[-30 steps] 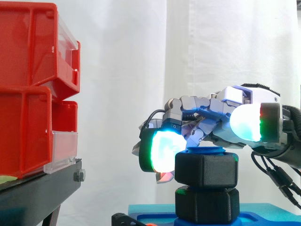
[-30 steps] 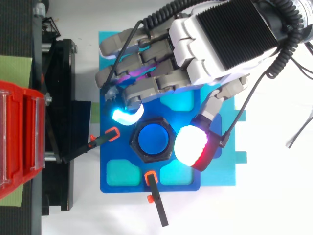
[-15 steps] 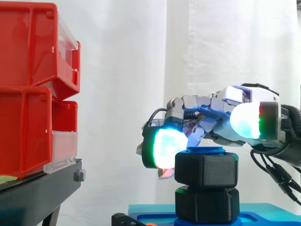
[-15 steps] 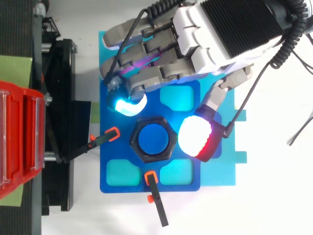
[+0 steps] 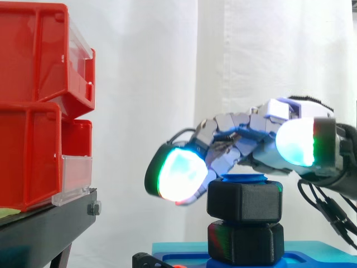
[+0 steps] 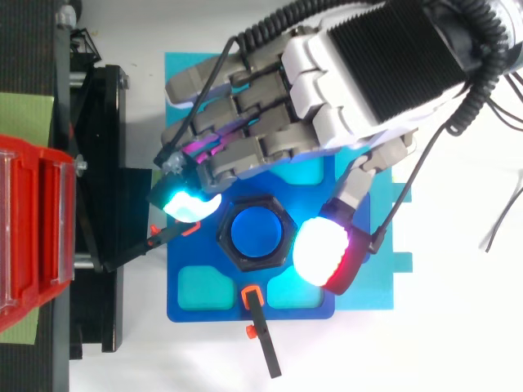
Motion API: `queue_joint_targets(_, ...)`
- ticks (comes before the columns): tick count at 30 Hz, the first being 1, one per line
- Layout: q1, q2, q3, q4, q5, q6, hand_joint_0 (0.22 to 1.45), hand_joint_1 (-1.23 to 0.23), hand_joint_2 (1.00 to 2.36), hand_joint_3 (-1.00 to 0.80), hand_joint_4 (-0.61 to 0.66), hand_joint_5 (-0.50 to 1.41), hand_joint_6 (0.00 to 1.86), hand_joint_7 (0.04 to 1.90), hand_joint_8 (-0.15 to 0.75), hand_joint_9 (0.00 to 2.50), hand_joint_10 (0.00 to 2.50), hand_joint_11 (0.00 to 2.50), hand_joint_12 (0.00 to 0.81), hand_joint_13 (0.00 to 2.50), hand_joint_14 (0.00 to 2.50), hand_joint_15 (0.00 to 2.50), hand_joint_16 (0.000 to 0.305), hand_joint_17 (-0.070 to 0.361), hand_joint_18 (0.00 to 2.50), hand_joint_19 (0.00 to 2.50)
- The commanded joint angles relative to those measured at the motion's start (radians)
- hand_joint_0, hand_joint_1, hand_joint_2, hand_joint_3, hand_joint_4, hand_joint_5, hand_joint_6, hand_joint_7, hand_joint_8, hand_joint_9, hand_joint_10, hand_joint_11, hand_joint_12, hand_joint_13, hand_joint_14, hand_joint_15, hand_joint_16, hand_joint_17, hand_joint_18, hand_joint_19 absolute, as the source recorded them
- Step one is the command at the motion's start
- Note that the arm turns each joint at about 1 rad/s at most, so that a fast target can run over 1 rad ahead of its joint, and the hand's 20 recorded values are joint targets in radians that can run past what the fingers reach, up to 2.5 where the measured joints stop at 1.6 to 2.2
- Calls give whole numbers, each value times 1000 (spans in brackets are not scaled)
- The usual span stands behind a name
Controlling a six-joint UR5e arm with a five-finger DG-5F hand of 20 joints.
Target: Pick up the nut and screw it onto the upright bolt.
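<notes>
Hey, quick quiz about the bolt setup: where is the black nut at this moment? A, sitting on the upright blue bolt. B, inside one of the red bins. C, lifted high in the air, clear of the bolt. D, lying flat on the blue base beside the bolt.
A: the black nut sits around the upright bolt, whose blue tip shows through the middle of the nut from above.

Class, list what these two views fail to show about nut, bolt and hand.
Threads of the bolt: side view, inside upper nut and lower nut.
Lower nut: top view, under the upper nut.
Palm of the hand: top view, faces down.
The blue base: side view, cut at bottom.
</notes>
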Motion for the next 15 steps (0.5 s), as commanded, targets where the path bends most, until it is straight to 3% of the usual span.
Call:
queue_joint_targets(1, 14, 1, -15, 2, 27, -1, 489, -127, 1000, -500, 178, -103, 502, 699, 201, 708, 0, 0, 235, 507, 0, 0, 27, 61, 219, 3)
queue_joint_targets(10, 20, 1, -17, 5, 27, 2, 488, -114, 1000, -500, 239, -63, 504, 1047, 219, 720, 0, 0, 243, 511, 0, 0, 27, 61, 213, 0)
queue_joint_targets(15, 17, 1, -15, 5, 27, 2, 490, -110, 1000, -500, 212, -44, 504, 1260, 228, 743, 0, 0, 245, 522, 0, 0, 27, 62, 226, 0)
